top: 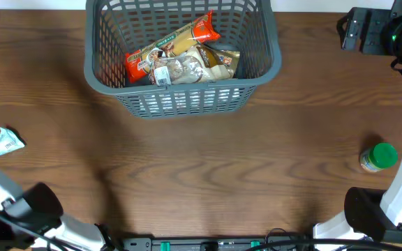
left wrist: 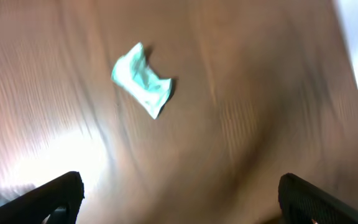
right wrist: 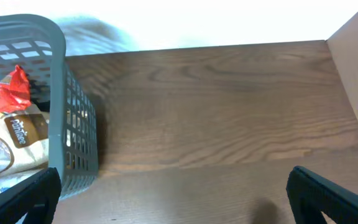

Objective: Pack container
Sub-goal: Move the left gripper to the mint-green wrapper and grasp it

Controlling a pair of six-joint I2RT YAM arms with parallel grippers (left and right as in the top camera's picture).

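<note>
Left pincer (left wrist: 179, 182) is spread wide and holds nothing. Only its two dark fingertips show, at the lower corners of a badly blurred wrist view. Above them, upper left of the frame, a small crumpled mint-green packet (left wrist: 142, 81) lies on the brown wood-grain bench (left wrist: 260, 93), apart from both tips. Right pincer (right wrist: 173, 177) is also spread and empty, its tips cut off by the lower edge. The large grey-blue slotted plastic basket (right wrist: 58, 93) fills that frame's left side, cropped. From overhead the basket (top: 180, 90) stands at top centre, its far rim cut off. Inside it lie a red-ended pasta packet (top: 169, 47), a brown packet (top: 216, 63) and a clear packet (top: 173, 72), their print too small to read. A green-lidded jar (top: 379, 157) lies at the right edge.
</note>
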